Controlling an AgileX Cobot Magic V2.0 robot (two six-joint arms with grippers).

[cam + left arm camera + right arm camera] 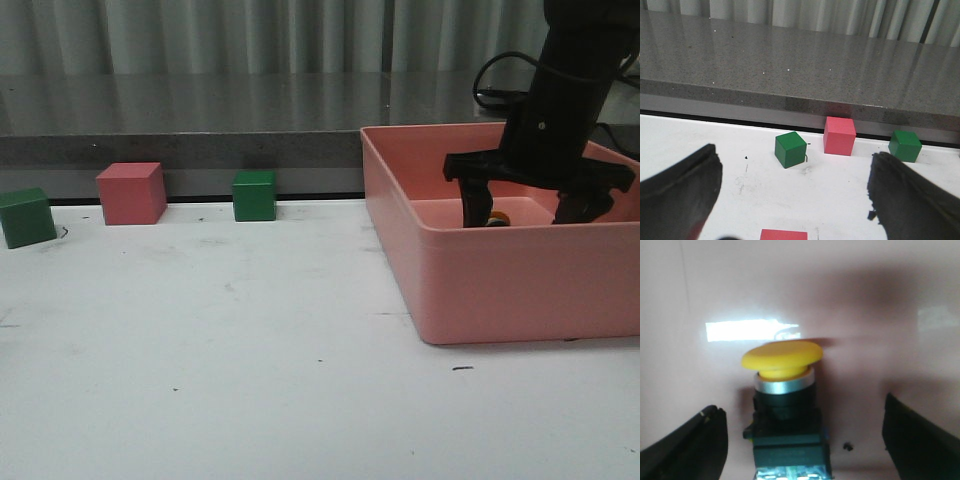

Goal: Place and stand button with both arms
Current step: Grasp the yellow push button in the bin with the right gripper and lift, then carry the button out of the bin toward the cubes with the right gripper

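While the front view is looking over the white bench, the right end effector is reaching down inside the pink bin, its jaws spread wide, with a speck of the button showing between them. Two green cubes and a pink cube are sitting along the back edge.

In the left wrist view, the left end effector is hanging released, gripping nothing, above the bench.

In the right wrist view, the button is lying between the parted fingers, untouched, on the bin floor.
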